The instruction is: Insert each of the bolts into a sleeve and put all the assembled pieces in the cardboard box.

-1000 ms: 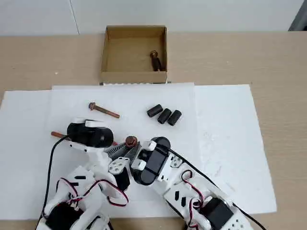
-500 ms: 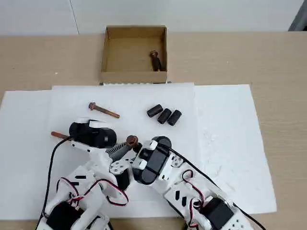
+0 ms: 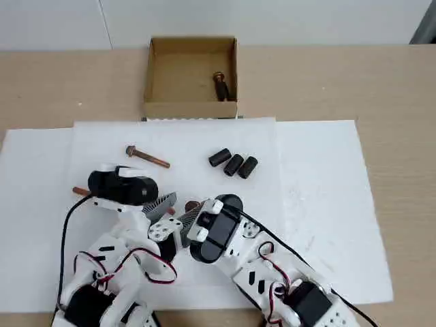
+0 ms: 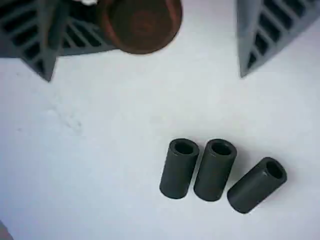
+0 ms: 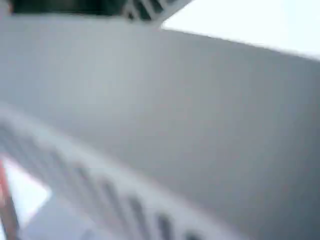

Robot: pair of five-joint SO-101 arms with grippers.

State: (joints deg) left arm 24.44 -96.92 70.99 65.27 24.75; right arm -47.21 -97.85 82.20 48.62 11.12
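Observation:
A copper bolt (image 3: 191,204) is held off the paper with its round head (image 4: 140,22) facing the left wrist camera. My right gripper (image 3: 193,212) is shut on it, its fingers mostly hidden under the wrist. My left gripper (image 3: 175,207) (image 4: 145,75) stands open right beside it, one ribbed grey finger (image 4: 255,40) well clear of the bolt. Three black sleeves (image 3: 234,164) (image 4: 215,170) lie side by side on the paper beyond. A second bolt (image 3: 147,157) lies loose at the left. The cardboard box (image 3: 155,75) holds one assembled piece (image 3: 219,86).
A third bolt (image 3: 80,191) pokes out from under the left arm. White paper (image 3: 320,191) covers the wooden table. The two arms crowd together at the near edge. A grey ribbed surface (image 5: 150,140) sits close against the right wrist camera.
The left arm has drawn back to the left and its fingers have spread away from the bolt. The bolt head has shifted slightly right and stays at the right gripper.

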